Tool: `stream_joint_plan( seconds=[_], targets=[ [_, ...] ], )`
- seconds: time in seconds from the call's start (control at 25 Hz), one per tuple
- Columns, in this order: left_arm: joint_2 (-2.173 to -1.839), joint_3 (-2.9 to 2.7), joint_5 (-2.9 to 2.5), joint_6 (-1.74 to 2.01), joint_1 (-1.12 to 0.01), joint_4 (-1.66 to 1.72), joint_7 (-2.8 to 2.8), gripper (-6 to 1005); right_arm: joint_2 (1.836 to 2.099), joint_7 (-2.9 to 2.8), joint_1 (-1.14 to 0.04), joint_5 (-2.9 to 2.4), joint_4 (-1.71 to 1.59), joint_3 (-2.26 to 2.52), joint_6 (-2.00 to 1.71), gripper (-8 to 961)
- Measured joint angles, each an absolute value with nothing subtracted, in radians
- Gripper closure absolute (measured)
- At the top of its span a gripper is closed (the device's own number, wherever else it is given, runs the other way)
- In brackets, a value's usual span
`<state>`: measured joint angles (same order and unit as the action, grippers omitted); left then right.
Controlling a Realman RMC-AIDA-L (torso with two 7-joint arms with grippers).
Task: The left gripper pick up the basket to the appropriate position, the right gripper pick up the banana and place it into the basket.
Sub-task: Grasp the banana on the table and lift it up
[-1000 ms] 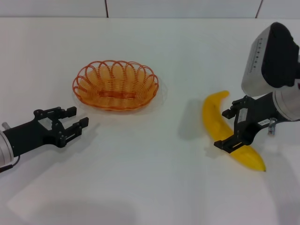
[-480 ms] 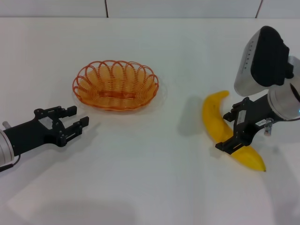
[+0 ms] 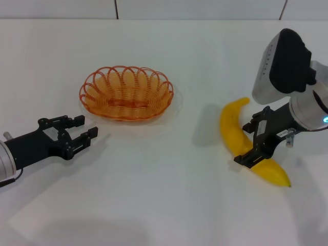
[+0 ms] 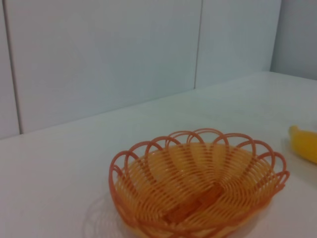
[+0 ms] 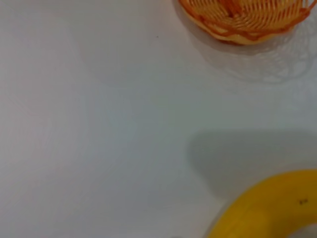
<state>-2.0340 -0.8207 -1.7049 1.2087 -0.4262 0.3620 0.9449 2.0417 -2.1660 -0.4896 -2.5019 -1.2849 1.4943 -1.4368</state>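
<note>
Light: bright, even, from overhead; white table (image 3: 169, 205) near washed out.
Shadows: soft grey patch beside the banana (image 3: 241, 143); faint looped shadow round the basket (image 3: 126, 93); pale blur under the left gripper (image 3: 82, 134).
Glare: none strong.
Focus: head view crisp; left wrist view soft; banana edge blurred in right wrist view.
</note>
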Motion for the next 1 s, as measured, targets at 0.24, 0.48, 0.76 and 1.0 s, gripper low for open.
stream_joint_plan(
  seconds=[0.24,0.48,0.76,1.0],
  targets=[
    [-2.034,-0.821,-1.706,1.209,-0.426,0.362,0.945,530,2.042,-2.166,-0.492,-2.502,-1.283,1.513,-1.441,72],
    [-2.034,-0.821,-1.706,1.209,-0.427,0.362,0.945,530,2.042,-2.168,-0.494,-2.502,-1.277,1.514,-1.438,72],
    [-2.034,-0.821,-1.706,1.209,-0.428,0.362,0.945,531,2.042,-2.169,-0.504,-2.502,-1.260,1.514,-1.420,72],
    [-2.034,-0.821,-1.706,1.209,-0.428,0.363,0.945,531,2.043,-2.179,-0.507,-2.500,-1.259,1.516,-1.415,72]
  ],
)
